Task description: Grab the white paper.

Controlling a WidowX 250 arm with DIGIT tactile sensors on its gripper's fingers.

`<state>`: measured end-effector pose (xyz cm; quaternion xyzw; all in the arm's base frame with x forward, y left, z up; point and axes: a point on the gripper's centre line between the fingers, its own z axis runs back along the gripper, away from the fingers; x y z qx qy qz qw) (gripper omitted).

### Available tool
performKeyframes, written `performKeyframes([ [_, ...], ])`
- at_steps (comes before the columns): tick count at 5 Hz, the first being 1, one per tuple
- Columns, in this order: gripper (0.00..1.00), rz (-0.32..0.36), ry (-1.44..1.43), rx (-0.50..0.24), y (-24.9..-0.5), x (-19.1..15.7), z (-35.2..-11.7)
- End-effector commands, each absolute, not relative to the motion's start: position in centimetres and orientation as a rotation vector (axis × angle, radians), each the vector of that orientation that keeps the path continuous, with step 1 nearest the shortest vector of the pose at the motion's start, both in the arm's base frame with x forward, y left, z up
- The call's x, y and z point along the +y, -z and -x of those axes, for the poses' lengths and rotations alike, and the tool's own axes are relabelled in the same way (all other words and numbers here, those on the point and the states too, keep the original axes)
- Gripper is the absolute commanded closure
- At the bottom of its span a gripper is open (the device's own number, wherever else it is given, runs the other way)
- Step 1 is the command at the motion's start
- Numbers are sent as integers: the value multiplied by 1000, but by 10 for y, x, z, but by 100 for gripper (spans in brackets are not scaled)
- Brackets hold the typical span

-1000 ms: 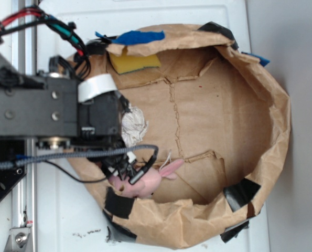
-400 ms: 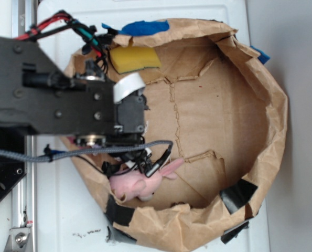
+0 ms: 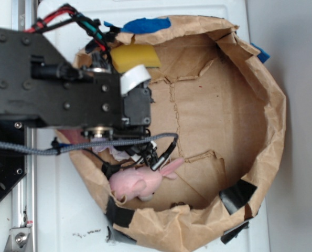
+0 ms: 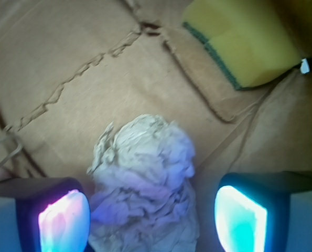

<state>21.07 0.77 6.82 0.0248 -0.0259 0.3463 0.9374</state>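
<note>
The white paper (image 4: 145,178) is a crumpled off-white wad lying on the brown bag floor, seen in the wrist view. My gripper (image 4: 153,220) is open and straddles it. The left glowing pad (image 4: 64,220) is right against the wad's side. The right pad (image 4: 242,218) stands a small gap away from it. In the exterior view the black gripper (image 3: 136,107), with its white tape strip, sits over the left part of the bag, and the arm hides the paper.
A yellow sponge (image 3: 135,56) with a green underside (image 4: 250,42) lies near the bag's upper left. A pink plush bunny (image 3: 140,182) lies just below the gripper. The brown paper bag's rolled rim (image 3: 275,121) rings everything, patched with black tape (image 3: 239,193).
The arm has moved right and a little up, farther into the bag. It now covers the white paper, which showed beside the gripper one second ago.
</note>
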Motion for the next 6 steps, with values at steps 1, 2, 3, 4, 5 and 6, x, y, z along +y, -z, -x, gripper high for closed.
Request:
performKeyframes([
  [1, 0, -103, -697, -64, -54, -4, -213],
  [2, 0, -113, -668, -59, -46, -11, -210],
  [3, 0, -105, -609, -57, -37, -18, -209],
  [4, 0, -91, -576, -54, -32, -19, -211],
  [5, 87, -82, -588, -55, -31, -13, -219],
  [6, 100, -69, -598, -40, -29, -6, -227],
])
